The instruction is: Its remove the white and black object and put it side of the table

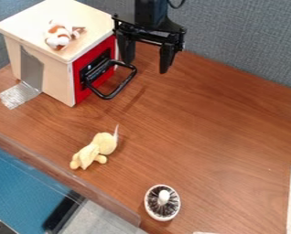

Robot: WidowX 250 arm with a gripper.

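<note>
"Is the job done?"

"I can't tell for sure. The round thing (163, 203), white and black, sits on the table (221, 137). It is well apart from the gripper (147, 66), out toward the camera and near the table's edge. That might be the side it should go to, or it might be where it waits to be picked up."

"What is the gripper doing?"

"It is open, with a gap between its two fingers. It holds nothing (not even a crumb!). If the round thing must go, then the grab, the lift and the put-down are all left to do. If that edge is the right spot, I think nothing is left."

"Which way does the round thing point?"

"Its white knob points up, away from the table. It looks a tiny bit long, and that long way runs roughly from the gripper's side to the camera's side. But the slanted view may fool me, so it could be just round."

"And what's by the gripper?"

"The box (47, 75), right beside it. The yellow toy (98, 148) is between the box and the near edge."
</note>
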